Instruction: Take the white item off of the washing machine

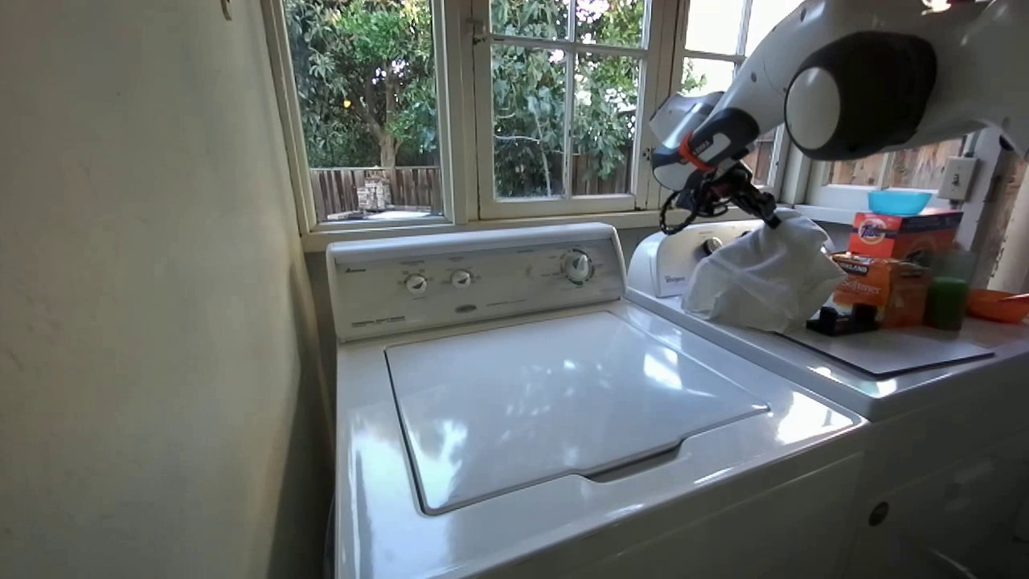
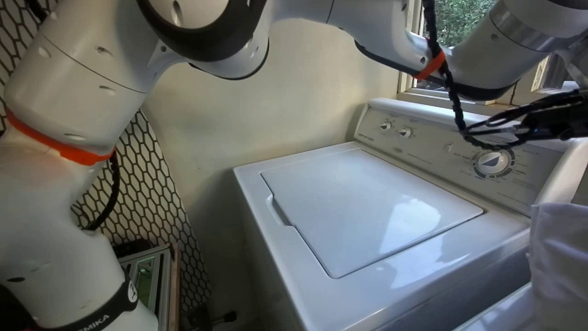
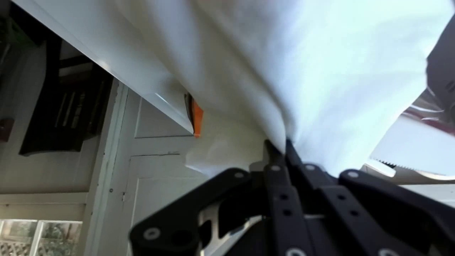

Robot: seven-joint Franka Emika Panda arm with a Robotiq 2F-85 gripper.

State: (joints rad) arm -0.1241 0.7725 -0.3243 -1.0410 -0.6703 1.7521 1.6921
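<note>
The white item is a limp white cloth. My gripper is shut on its upper part, above the machine at the back right in an exterior view. The cloth hangs in folds below the fingers, its lower edge at that machine's top; I cannot tell whether it rests there. Part of the cloth shows at the right edge in an exterior view, where the fingertips are out of frame. In the wrist view, the cloth fills the upper middle and a fold is pinched between the gripper's fingertips. The washing machine has a closed lid.
On the neighbouring machine beside the cloth stand an orange softener box, a Tide box with a blue bowl, a green-filled container, an orange bowl and a black object. Windows stand behind.
</note>
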